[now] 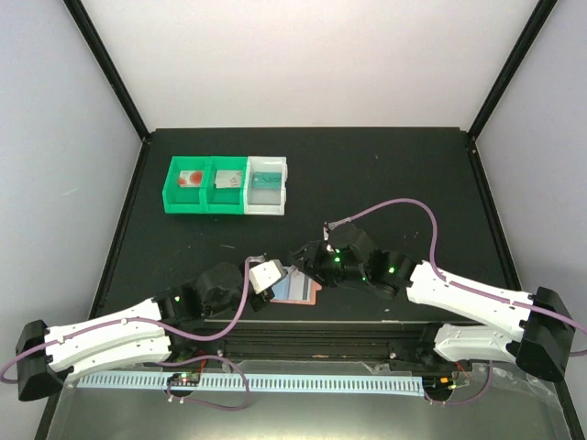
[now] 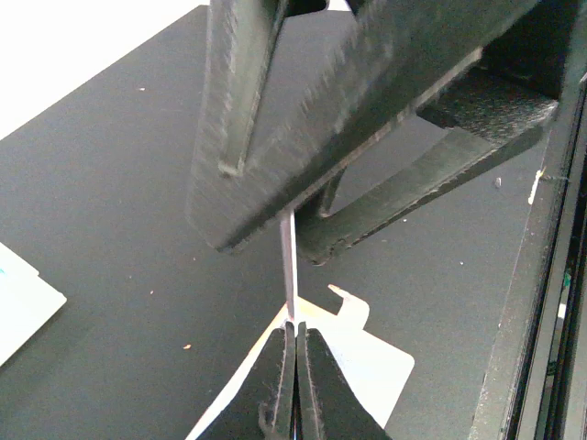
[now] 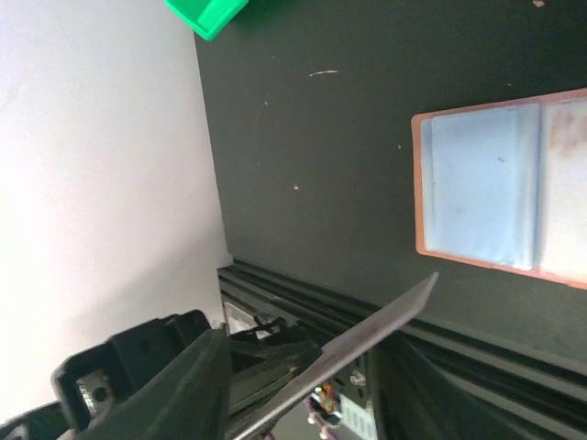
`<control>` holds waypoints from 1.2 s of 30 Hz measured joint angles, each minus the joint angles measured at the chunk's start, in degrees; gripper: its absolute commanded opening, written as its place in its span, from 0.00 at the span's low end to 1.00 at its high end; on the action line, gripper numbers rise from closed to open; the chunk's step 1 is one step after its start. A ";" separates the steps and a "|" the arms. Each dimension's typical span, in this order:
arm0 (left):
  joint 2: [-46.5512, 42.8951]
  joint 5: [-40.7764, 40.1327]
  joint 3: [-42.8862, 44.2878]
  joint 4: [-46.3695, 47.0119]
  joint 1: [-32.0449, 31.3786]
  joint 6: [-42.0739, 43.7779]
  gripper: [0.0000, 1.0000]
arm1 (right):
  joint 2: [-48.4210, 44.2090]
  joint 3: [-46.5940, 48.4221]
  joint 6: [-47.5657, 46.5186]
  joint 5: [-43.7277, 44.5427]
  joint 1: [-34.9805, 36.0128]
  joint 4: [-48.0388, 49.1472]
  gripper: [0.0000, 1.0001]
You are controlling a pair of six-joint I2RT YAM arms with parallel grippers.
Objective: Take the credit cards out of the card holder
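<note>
Left wrist: left tool (image 2: 294, 328) pinched on edge-on credit card (image 2: 288, 266); right tool (image 3: 312, 357) grip unclear.

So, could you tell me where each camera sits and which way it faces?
Top external: above and behind the bases, looking down on the table; left arm and right arm show.
Left wrist: on that arm, looking past its shut left hand at the right hand.
Right wrist: on that arm, looking down at the card holder; its fingers show.
Shared: both wrist views show the credit card edge-on, held by the left hand.
</note>
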 measured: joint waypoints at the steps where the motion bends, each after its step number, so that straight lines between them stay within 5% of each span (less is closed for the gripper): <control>1: 0.37 -1.09 0.44 -0.26 -0.85 0.31 0.02 | -0.26 -0.35 0.09 0.00 -0.02 0.15 0.31; 7: 3.10 -6.21 1.44 -0.57 -4.42 1.53 0.05 | -3.43 -4.17 0.90 -0.79 0.09 1.29 0.01; 12: 4.11 -7.45 3.04 -1.42 -4.79 -1.79 0.23 | -6.97 -7.93 -1.14 -0.24 0.07 4.94 0.01; 17: 4.13 -7.37 6.12 -4.52 -3.89 -10.23 0.51 | -12.46 -13.86 -4.94 2.05 -0.22 8.57 0.01; 27: 6.14 7.56 12.55 -8.57 8.98 -34.16 0.68 | -22.86 -19.12 -16.48 5.42 -0.24 19.80 0.04; 34: 3.13 24.79 1.38 13.05 16.37 -57.42 0.65 | -24.83 -28.52 -19.10 5.79 -0.24 36.22 0.05; 36: 3.39 27.02 0.24 17.07 16.57 -61.42 0.58 | -24.70 -29.42 -18.99 5.75 -0.24 38.73 0.05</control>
